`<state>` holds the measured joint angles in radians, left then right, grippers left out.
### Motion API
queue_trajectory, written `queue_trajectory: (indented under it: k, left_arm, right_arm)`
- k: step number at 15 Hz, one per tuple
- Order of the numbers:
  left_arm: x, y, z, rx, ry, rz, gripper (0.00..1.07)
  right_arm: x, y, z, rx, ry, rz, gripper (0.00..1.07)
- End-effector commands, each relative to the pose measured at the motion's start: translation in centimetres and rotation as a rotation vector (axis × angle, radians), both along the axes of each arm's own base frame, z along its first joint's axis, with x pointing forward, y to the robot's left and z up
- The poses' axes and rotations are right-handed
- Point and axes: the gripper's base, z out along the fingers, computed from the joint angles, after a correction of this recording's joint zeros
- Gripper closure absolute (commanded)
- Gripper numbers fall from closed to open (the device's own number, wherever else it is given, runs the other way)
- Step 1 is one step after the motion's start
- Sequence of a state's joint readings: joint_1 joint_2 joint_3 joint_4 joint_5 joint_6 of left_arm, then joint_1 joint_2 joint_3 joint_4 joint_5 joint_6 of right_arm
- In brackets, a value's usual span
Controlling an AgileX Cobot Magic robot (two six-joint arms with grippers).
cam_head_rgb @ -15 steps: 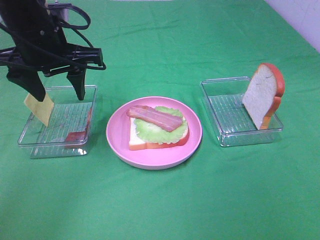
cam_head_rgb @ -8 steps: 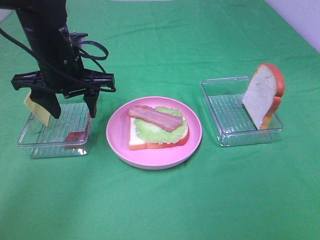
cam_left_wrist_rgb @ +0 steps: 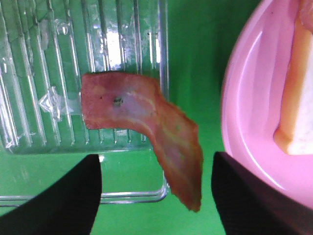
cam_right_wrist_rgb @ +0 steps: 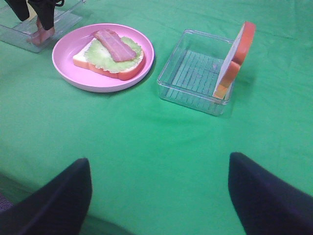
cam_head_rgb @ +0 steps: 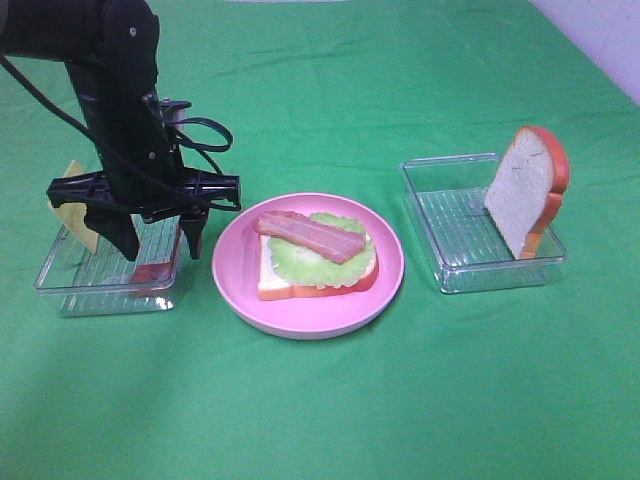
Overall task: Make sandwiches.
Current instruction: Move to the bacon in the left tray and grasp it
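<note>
The left arm, black and jointed, bends at the elbow and drops its forearm steeply, so the left pincer [cam_head_rgb: 161,243] [cam_left_wrist_rgb: 155,166] points straight down over the near corner of a clear ribbed plastic tray [cam_head_rgb: 60,285] [cam_left_wrist_rgb: 29,73]. Its jaws are spread wide and grasp nothing. Directly below and between the fingers lies a reddish-brown toy bacon strip [cam_head_rgb: 155,270] [cam_left_wrist_rgb: 146,127], with a gap on either side. One end of the strip rests on the tray floor, and in the wrist view the other crosses the tray's edge. Behind the pincer's outer finger, a yellow toy cheese square [cam_head_rgb: 72,205] leans on the tray's far side.

Just beside the inner finger sits a round pink plate [cam_head_rgb: 240,290] [cam_left_wrist_rgb: 244,112] [cam_right_wrist_rgb: 66,73]. It holds the part-built sandwich: a white toy bread slice with orange-red crust [cam_head_rgb: 275,285] [cam_right_wrist_rgb: 80,58], a pale green lettuce leaf [cam_head_rgb: 310,262] [cam_right_wrist_rgb: 100,55] on it, and a second bacon strip [cam_head_rgb: 308,235] [cam_right_wrist_rgb: 115,45] on top.

Well beyond the plate from that pincer, another bread slice [cam_head_rgb: 525,190] [cam_right_wrist_rgb: 234,54] stands upright against the wall of a second clear tray [cam_head_rgb: 440,200] [cam_right_wrist_rgb: 171,83].

The right pincer [cam_right_wrist_rgb: 159,161] hangs above bare green cloth [cam_head_rgb: 320,410] [cam_right_wrist_rgb: 156,127], jaws released and wide apart, the plate and second tray ahead of it.
</note>
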<state>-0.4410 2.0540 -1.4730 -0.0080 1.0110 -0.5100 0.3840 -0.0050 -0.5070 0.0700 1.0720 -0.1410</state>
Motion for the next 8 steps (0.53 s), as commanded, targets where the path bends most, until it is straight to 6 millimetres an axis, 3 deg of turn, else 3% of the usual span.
queue_trajectory:
  k: [1,8]
  left_arm:
    - [0.14,-0.1,-0.3,-0.006,-0.016,0.0,0.56]
    - [0.26,-0.18,-0.29,-0.015,-0.029,0.003,0.94]
  right_arm:
    - [-0.13,-0.06,-0.05,0.003,-0.023,0.005,0.33]
    - [-0.13,-0.06,-0.05,0.003,-0.023,0.005,0.33]
